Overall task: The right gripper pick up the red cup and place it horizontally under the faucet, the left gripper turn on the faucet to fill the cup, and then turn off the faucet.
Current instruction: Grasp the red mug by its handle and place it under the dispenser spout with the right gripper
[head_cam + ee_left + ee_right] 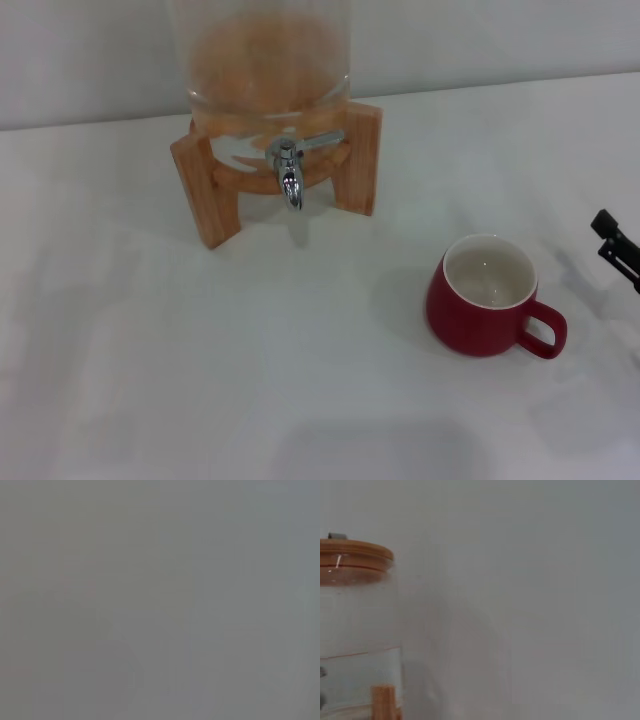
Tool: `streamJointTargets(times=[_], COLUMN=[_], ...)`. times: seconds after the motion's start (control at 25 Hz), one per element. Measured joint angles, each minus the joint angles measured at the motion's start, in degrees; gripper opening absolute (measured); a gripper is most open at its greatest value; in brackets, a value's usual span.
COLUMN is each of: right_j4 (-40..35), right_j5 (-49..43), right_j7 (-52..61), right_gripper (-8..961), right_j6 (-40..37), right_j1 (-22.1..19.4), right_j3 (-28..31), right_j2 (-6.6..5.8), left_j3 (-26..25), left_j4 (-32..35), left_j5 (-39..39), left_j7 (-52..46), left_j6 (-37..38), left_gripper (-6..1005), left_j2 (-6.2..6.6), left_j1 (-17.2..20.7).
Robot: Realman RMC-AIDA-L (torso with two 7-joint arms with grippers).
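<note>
The red cup (pixel 489 295) stands upright on the white table, right of centre, white inside showing and its loop handle pointing right. The chrome faucet (pixel 289 176) hangs from the glass dispenser (pixel 268 60) in its wooden stand (pixel 205 195), well to the cup's upper left, with its thin lever pointing right. Only a black tip of my right gripper (pixel 612 240) shows at the right edge, a short way right of the cup and apart from it. My left gripper is out of view, and the left wrist view is plain grey.
The right wrist view shows the glass dispenser (pixel 355 630) from the side with its wooden lid (pixel 355 555), water inside and a wooden leg (pixel 384 702), against a pale wall. The white table (pixel 200 380) stretches in front of the stand.
</note>
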Motion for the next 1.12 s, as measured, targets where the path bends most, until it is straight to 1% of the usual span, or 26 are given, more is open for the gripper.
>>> streamJointTargets(times=[0.48, 0.8, 1.12], right_j4=[2.0, 2.1, 2.5], right_j5=[-0.8, -3.8, -5.2], right_j7=[0.5, 0.6, 0.6], right_gripper=[845, 845, 845], right_j6=[-3.0, -3.5, -5.8], right_j1=[-1.7, -2.7, -4.3], right_j3=[-0.4, -0.4, -0.4], right_j2=[0.00, -0.08, -0.13], left_j3=[-0.3, -0.4, -0.4], left_j4=[-0.4, -0.4, -0.5], left_j5=[1.2, 1.4, 1.4], left_j7=[0.1, 1.4, 1.5], left_j6=[0.0, 0.1, 0.1], left_gripper=[880, 879, 879], left_j2=[0.09, 0.09, 0.09], left_j1=[-0.7, -1.4, -1.9])
